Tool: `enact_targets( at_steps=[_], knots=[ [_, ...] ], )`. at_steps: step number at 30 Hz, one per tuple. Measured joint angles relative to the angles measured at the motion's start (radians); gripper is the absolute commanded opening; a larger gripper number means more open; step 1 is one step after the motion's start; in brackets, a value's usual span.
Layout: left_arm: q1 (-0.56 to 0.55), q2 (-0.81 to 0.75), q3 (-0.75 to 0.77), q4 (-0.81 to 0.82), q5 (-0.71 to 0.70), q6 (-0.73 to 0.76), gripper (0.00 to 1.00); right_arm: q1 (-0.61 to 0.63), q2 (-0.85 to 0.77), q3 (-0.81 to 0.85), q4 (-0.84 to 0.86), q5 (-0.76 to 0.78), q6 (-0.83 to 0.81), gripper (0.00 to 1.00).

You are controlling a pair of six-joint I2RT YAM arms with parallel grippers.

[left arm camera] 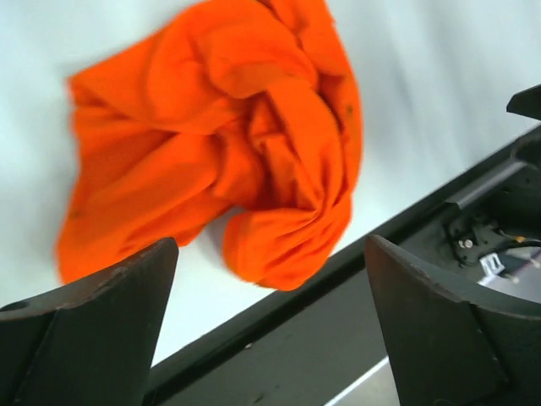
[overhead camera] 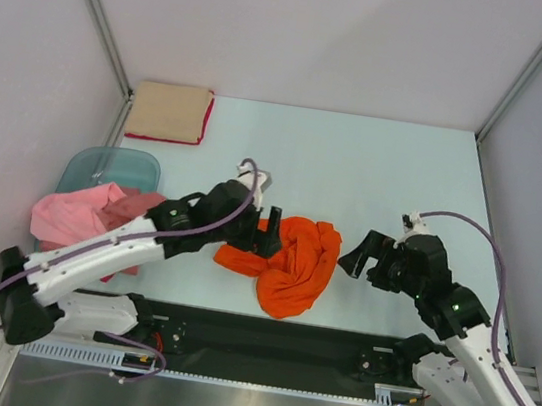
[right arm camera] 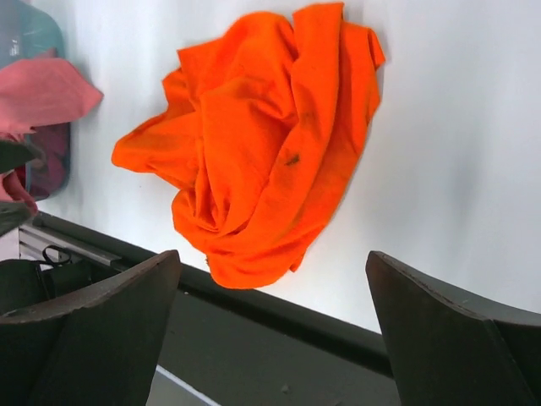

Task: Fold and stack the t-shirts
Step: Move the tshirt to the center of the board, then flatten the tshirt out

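Left gripper [overhead camera: 269, 231] hangs over the 9 o'clock edge of the orange t-shirt [overhead camera: 293, 262], its jaws spread wide and nothing between them; in its wrist view the cloth lies on the table below the open fingers, not pinched. Right gripper [overhead camera: 362, 260] waits just off the shirt's 3 o'clock side, equally released and empty. That flanking stance looks deliberate: with one claw on each side, the pair can take opposite edges and pull the garment flat. The shirt sits as a crumpled heap at about 6 o'clock on the pale table [overhead camera: 377, 167], near the arms' bases, probably because both arms reach it comfortably there. At 10 o'clock in the far corner lies a folded tan t-shirt [overhead camera: 168, 111] with a red edge [overhead camera: 207, 118] showing beneath it, likely the finished stack kept out of the working area. At 9 o'clock a pink t-shirt [overhead camera: 73, 214] spills from the blue-green tub [overhead camera: 104, 168], seemingly the waiting supply. The orange one needs spreading before any fold.
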Motion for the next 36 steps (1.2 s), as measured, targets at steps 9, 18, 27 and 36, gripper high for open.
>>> enact_targets(
  at_steps=[9,18,27,36],
  knots=[
    [0.010,-0.209,-0.252,0.065,-0.002,-0.034,0.84,0.064,0.240,-0.090,0.168,-0.030,0.095,0.82],
    [0.001,0.048,-0.364,0.267,0.065,-0.072,0.73,0.132,0.413,-0.156,0.360,0.009,0.126,0.63],
    [0.000,0.275,-0.312,0.364,0.092,-0.053,0.13,0.063,0.504,-0.173,0.550,-0.002,0.125,0.21],
    [0.001,0.163,-0.132,0.191,-0.032,0.028,0.00,0.025,0.576,-0.026,0.530,-0.003,0.095,0.00]
  ],
)
